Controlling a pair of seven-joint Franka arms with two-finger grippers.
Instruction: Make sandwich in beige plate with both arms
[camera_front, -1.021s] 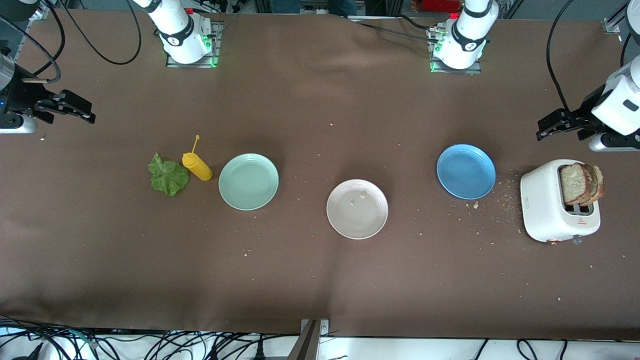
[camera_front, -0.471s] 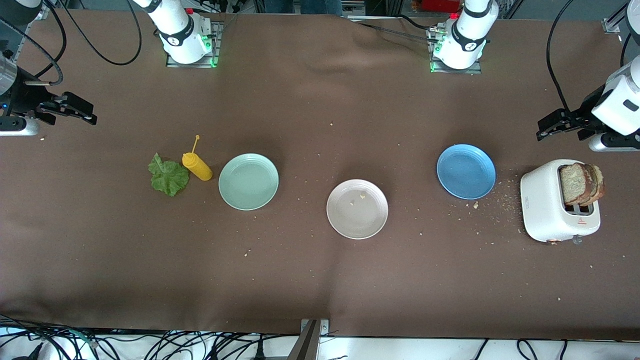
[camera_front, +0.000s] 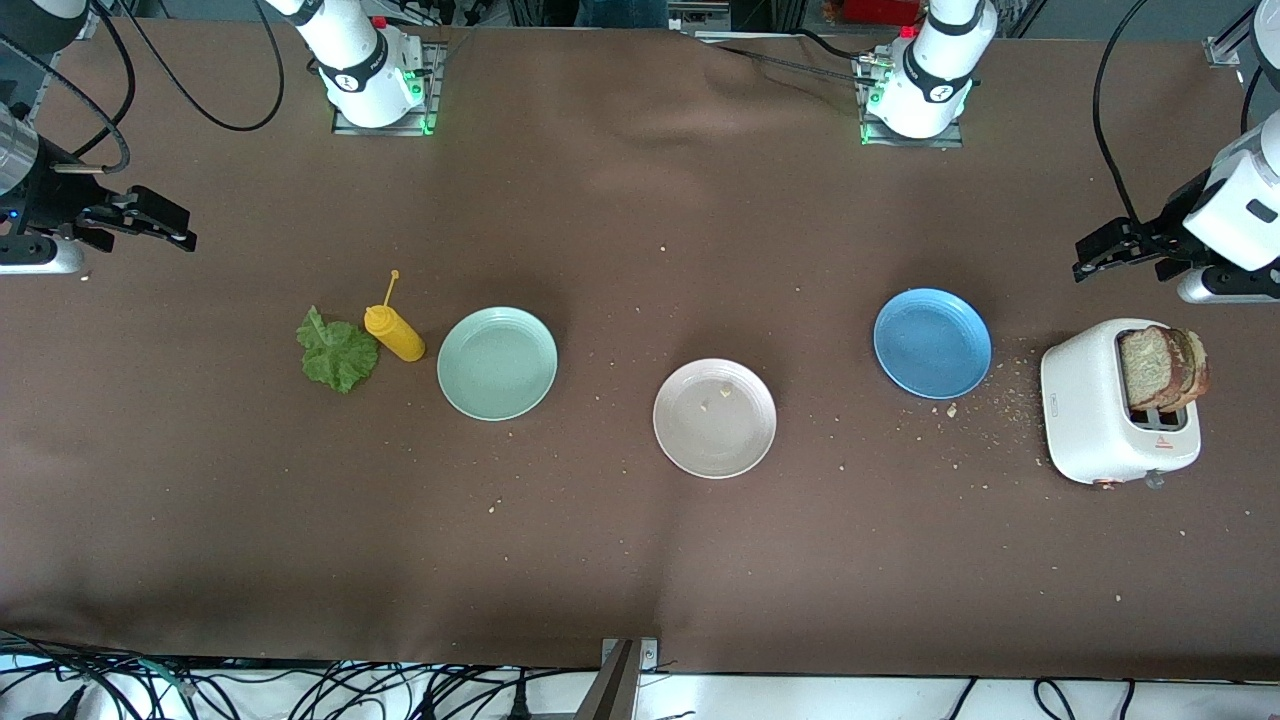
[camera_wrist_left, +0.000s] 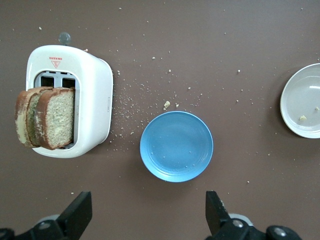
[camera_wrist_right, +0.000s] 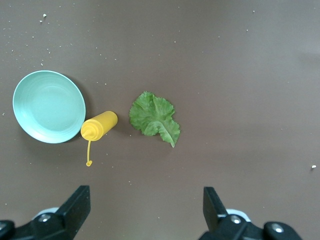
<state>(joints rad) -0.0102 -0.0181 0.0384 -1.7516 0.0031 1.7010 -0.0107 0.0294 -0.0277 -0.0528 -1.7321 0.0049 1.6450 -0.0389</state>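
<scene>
The beige plate lies mid-table with a few crumbs in it; its edge shows in the left wrist view. Two toasted bread slices stand in the white toaster at the left arm's end, also in the left wrist view. The green lettuce leaf lies flat at the right arm's end, also in the right wrist view. My left gripper is open and empty, up over the cloth by the toaster. My right gripper is open and empty, over the cloth by the lettuce.
A yellow mustard bottle lies beside the lettuce, next to a mint-green plate. A blue plate sits between the beige plate and the toaster. Crumbs are scattered on the brown cloth.
My right gripper has barely moved. The left arm and all objects have not moved.
</scene>
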